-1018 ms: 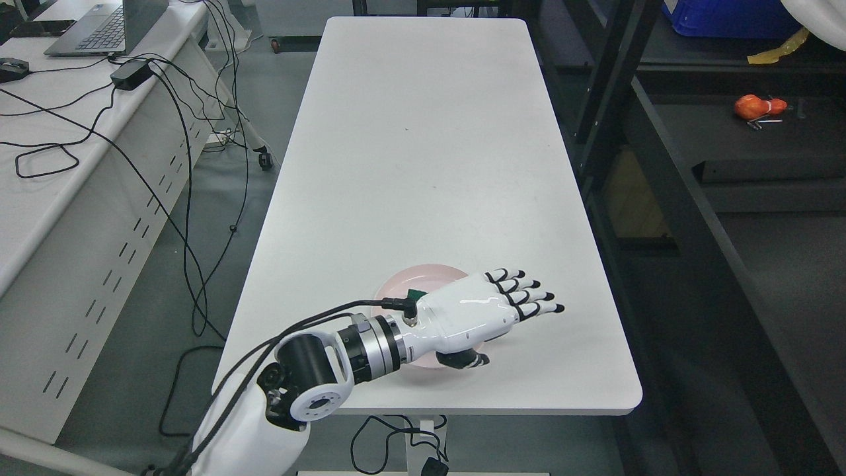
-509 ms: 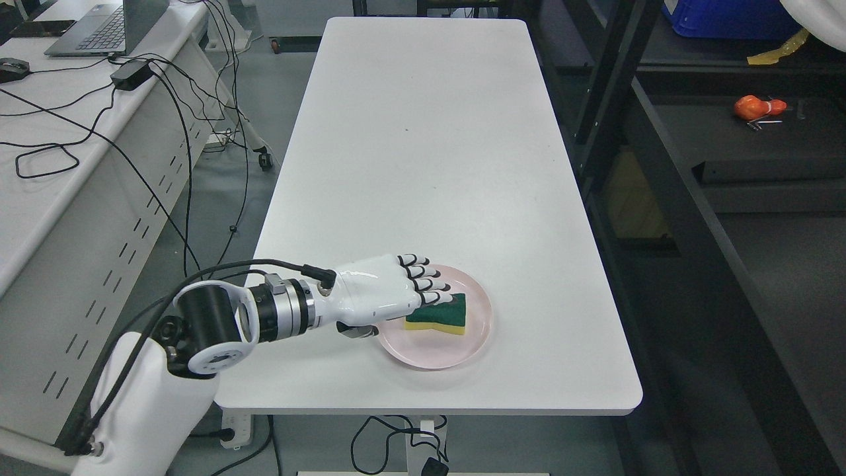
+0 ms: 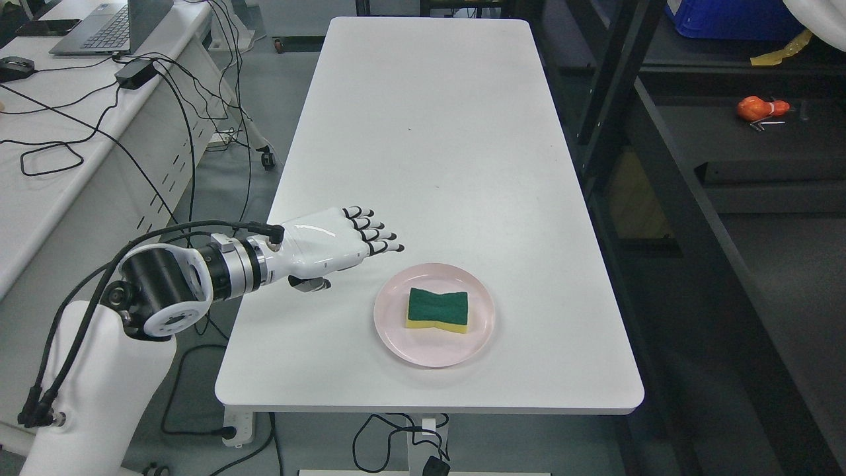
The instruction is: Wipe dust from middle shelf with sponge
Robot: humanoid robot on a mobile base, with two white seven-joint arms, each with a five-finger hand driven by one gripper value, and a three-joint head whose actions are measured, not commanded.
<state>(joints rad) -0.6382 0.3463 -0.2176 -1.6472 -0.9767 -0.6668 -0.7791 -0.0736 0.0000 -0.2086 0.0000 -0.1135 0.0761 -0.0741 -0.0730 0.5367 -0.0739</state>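
1. Left hand (image 3: 330,246) held level over the table's (image 3: 423,132) left edge, palm down, fingers (image 3: 377,238) extended and slack, holding nothing.
2. Sponge (image 3: 437,309), green face up, lies flat on pink plate (image 3: 396,330), right of the hand and apart from it.
3. Thumb mostly hidden beneath the palm.
4. Shelf (image 3: 760,158) at right, dark and cut off by the frame.

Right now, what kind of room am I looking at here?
Probably a robotics lab or workshop. A side desk holds a laptop and tangled cables, dark metal shelving stands on the right, and a plain white table carries only a sponge on a pink plate.
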